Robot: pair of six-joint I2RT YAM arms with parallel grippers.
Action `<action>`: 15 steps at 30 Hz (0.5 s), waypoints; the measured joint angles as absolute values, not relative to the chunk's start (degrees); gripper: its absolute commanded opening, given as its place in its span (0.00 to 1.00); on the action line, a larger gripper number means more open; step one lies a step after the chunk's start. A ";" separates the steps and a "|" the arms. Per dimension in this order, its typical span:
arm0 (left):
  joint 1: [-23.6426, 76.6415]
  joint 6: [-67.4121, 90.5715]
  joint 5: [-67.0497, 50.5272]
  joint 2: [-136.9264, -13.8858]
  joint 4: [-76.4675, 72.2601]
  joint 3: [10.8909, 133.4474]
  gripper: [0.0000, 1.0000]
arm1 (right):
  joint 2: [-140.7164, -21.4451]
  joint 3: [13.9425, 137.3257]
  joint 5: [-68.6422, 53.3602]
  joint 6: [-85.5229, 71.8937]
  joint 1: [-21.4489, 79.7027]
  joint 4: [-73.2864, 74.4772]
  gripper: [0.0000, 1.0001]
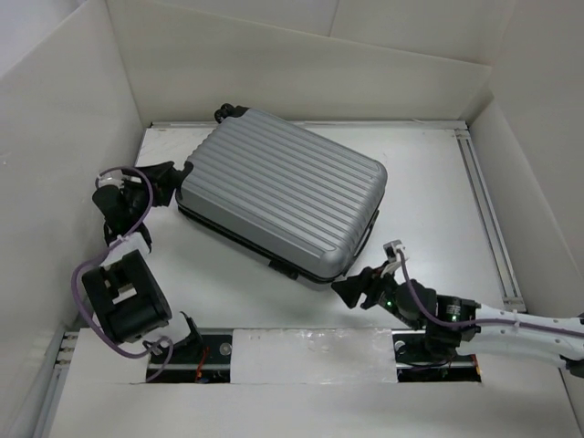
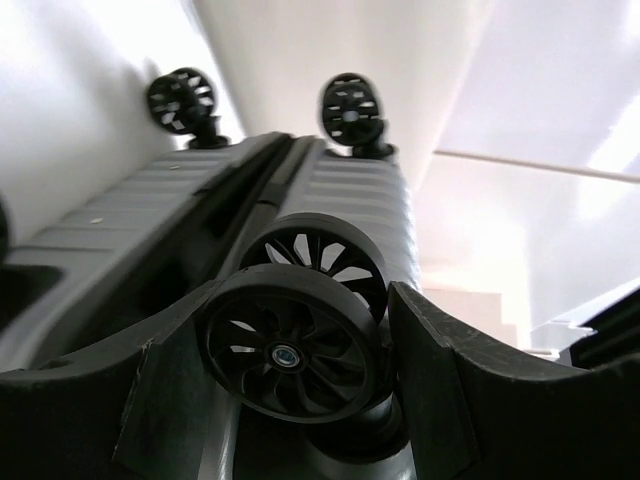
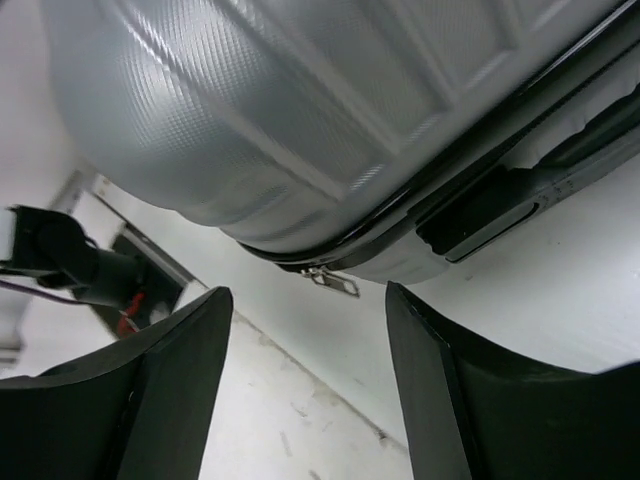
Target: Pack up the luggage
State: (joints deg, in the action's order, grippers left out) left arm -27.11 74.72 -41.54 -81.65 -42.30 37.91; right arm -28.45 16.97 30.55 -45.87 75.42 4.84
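At the centre of the white table (image 1: pixel 429 182), the luggage (image 1: pixel 283 192), a silver-grey ribbed hard-shell suitcase, lies flat and shut, turned at an angle so its wheeled end points to the upper left of the overhead frame. One black spinner wheel (image 1: pixel 228 112) pokes out at its top corner. At the case's left corner, the left gripper (image 1: pixel 172 180) reaches in from the frame's left side. In its wrist view a near twin wheel (image 2: pixel 290 350) fills the gap between the two dark fingers (image 2: pixel 160 400), which stand partly apart and close against the wheel on either side. Whether they actually press on it cannot be told. Two far wheels (image 2: pixel 182 100) show at the top of that view. At the case's lower right corner, the right gripper (image 1: pixel 347 290) sits just beside the shell, its fingers spread, with only bare table between them and nothing held. Its wrist view looks up at the rounded corner, the black seam and a small metal zipper pull (image 3: pixel 330 280) hanging below it. White panel walls (image 1: pixel 274 55) enclose the table, and a purple cable (image 1: pixel 91 274) loops along the left arm.
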 measured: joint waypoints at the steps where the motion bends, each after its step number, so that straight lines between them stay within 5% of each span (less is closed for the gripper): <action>1: -27.11 75.07 -41.39 -80.68 -42.28 37.91 0.04 | -29.36 16.88 30.39 -45.45 75.44 4.29 0.68; 7: -27.14 76.20 -40.82 -77.38 -41.10 37.98 0.00 | -41.47 16.84 28.53 -41.30 75.46 -1.78 0.68; 15: -27.35 73.56 -38.24 -70.19 -31.48 37.98 0.00 | -45.56 15.79 29.50 -38.76 75.46 -9.10 0.50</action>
